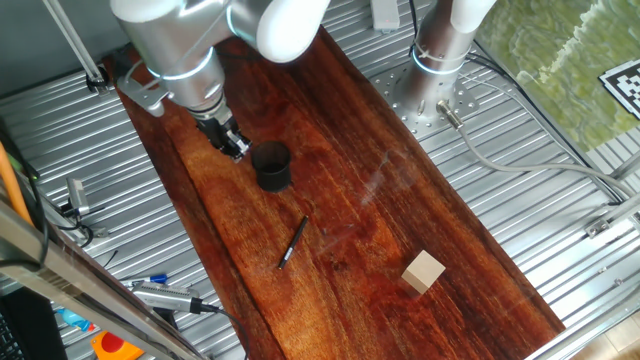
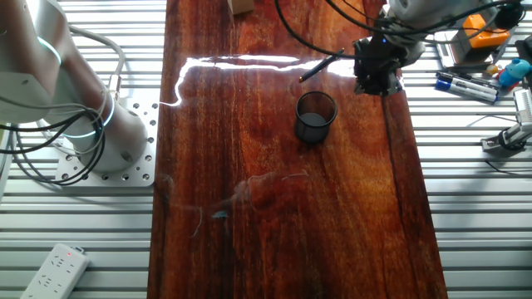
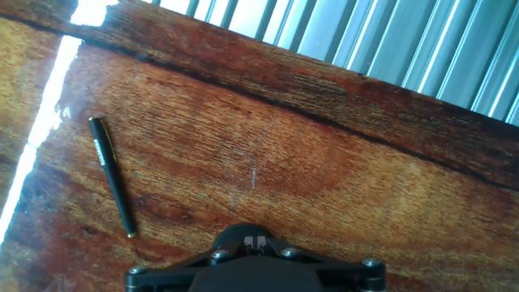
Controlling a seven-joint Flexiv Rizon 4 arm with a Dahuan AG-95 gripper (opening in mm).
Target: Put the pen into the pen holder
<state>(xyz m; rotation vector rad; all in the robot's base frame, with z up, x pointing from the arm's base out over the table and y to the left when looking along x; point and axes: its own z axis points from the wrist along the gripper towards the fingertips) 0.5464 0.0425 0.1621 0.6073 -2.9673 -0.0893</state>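
The task is judged to be at its opening stage. The pen lies flat on the wooden table, untouched and well apart from the pincer. The pen holder stands upright on the table, and its hollow is seen to be empty. Nothing is carried by the pincer. Approach, grasp, lift, transfer and release into the holder all remain to be done.

The pincer is closed: in one fixed view its fingers are seen drawn together just beside the holder, and in the hand view only the black base of the hand is shown, with no fingertips visible.

The full layout is given by one fixed view, including a tan block farther along the table. In the other fixed view the pen is partly lost in glare, while the holder's interior is shown plainly. The pen is shown closest in the hand view, but the holder is only partly seen there.
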